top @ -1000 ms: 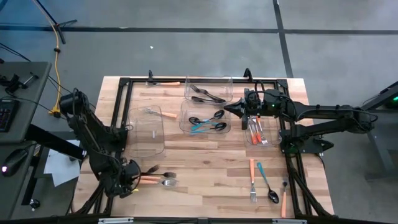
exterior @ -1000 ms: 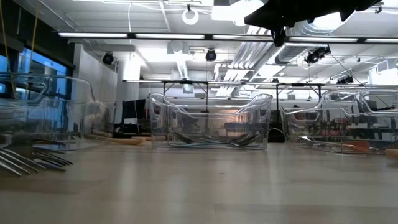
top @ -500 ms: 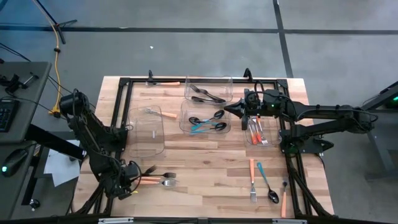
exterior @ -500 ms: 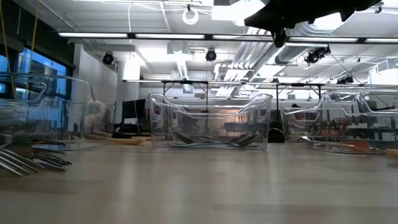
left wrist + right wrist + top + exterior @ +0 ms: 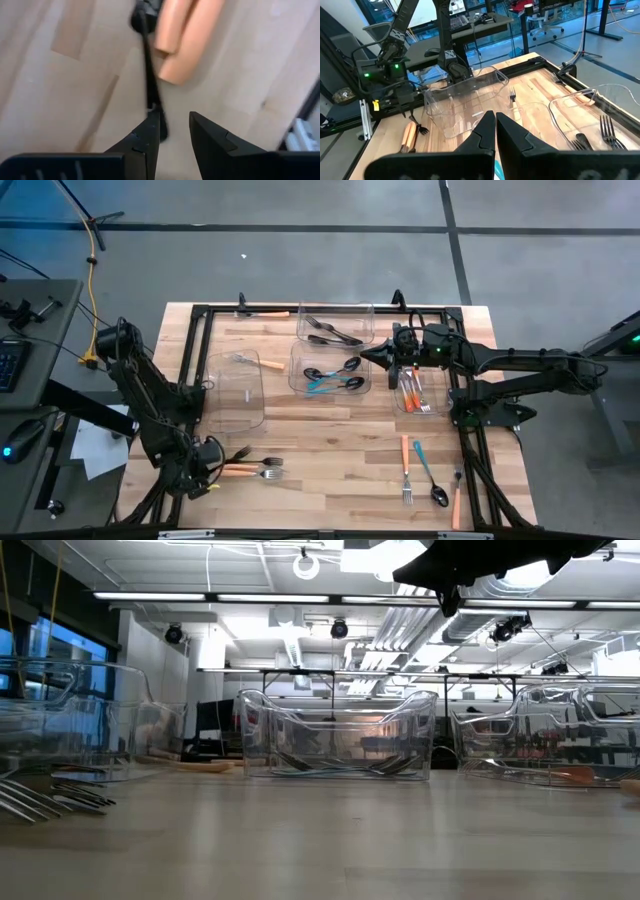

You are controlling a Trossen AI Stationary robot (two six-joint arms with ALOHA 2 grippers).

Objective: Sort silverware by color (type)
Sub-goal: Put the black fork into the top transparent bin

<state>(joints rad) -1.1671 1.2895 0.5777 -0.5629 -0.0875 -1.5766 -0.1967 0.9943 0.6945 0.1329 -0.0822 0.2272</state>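
At the table's seven o'clock corner, a thin black utensil lies beside an orange-handled fork. My left pincer straddles the black handle's end, fingers partly apart, grip not certain. At two o'clock my right pincer hovers, pressed together, by the right end of the bin of black and teal spoons.

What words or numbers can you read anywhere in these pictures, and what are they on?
None. No word, label, brand or number can be read in any view.
The clear bins, the silverware and the wooden table carry no print that shows.
The dark arms show only small green lights, no letters.
A yellow tag on the frame in the right wrist view is too small to read.
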